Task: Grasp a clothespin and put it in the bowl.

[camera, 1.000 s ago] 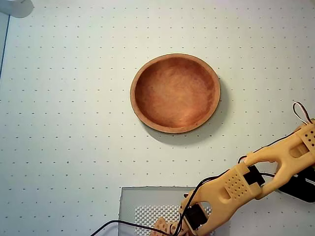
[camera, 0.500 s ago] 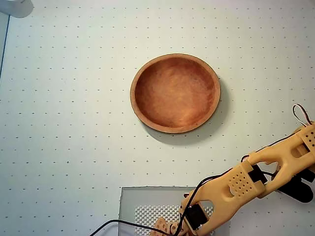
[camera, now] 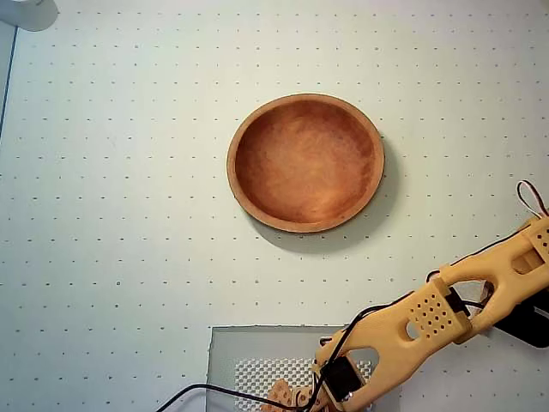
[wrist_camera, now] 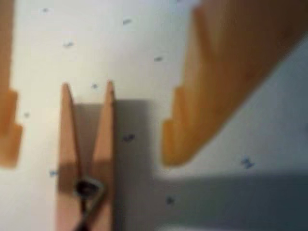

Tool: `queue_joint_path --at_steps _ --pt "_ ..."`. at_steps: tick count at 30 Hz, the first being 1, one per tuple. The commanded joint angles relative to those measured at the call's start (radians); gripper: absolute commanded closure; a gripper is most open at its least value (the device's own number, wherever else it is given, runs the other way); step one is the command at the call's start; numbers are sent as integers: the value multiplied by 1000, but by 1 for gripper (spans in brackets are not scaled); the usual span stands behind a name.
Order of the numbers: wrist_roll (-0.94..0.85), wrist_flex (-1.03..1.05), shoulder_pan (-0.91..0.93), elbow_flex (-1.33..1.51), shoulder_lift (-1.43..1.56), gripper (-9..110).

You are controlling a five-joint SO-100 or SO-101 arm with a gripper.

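Observation:
In the wrist view, the light-tan wooden clothespin (wrist_camera: 86, 159) lies on the white dotted surface, its wire spring low in the frame and its two legs pointing up. My gripper (wrist_camera: 89, 156) is open, with one orange finger (wrist_camera: 9, 130) to its left and the other finger (wrist_camera: 211, 96) to its right, neither touching it. In the overhead view the gripper (camera: 292, 399) is off past the right edge, and the clothespin cannot be picked out there. The reddish-brown wooden bowl (camera: 257, 202) sits empty at the middle of the table, well away from the gripper.
A grey translucent pad (camera: 225, 352) with a white mesh patch lies at the bottom edge under the arm's base. The yellow arm (camera: 446, 313) reaches from the bottom edge out to the right with a black cable (camera: 214, 390). A white object (camera: 26, 10) sits in the top-left corner.

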Motion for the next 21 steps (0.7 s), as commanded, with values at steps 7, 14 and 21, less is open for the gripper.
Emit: queue_joint_path --at_steps 7,14,21 --pt "-3 28 3 -67 -28 82" --pt "-8 28 6 -58 -57 81" --pt "-69 28 6 -58 -54 81"
